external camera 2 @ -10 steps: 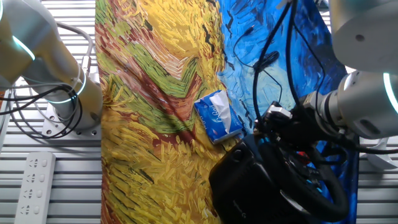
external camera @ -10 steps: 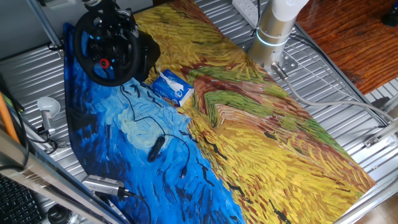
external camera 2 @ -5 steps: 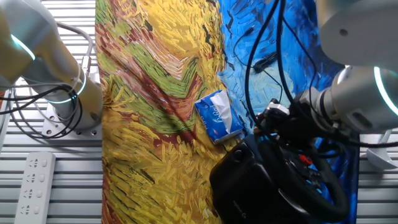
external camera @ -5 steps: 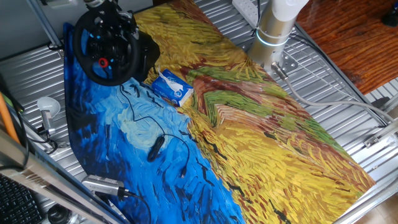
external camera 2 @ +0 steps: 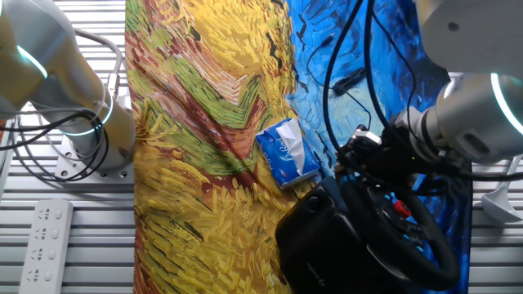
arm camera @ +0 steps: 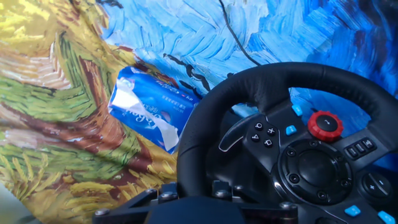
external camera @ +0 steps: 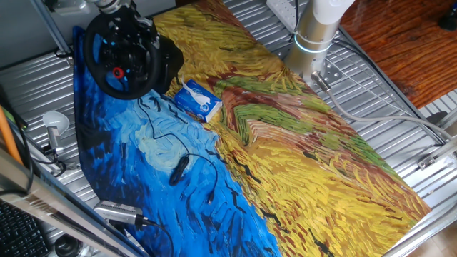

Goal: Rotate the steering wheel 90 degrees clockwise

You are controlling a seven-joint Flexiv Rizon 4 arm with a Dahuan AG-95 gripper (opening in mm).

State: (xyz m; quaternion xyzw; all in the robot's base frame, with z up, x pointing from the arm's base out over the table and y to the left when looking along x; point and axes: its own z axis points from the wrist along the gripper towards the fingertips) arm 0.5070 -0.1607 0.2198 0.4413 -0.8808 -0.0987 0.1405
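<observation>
Upright on its black base at the blue end of the painted cloth (external camera: 300, 164), the steering wheel (arm camera: 280, 134) is approached at its rim; the state of the gripper (external camera 2: 372, 155) cannot be told. A firm rim grasp is advised, clear of the tissue pack (arm camera: 149, 109).

Steering wheel (arm camera: 205, 118): black, thick rim, fills lower right. Hub carries red round knob (arm camera: 326, 125) and small blue buttons (arm camera: 290, 130). Blue-white packet (arm camera: 149, 107) just beside rim, on painted cloth (arm camera: 56, 93).
</observation>
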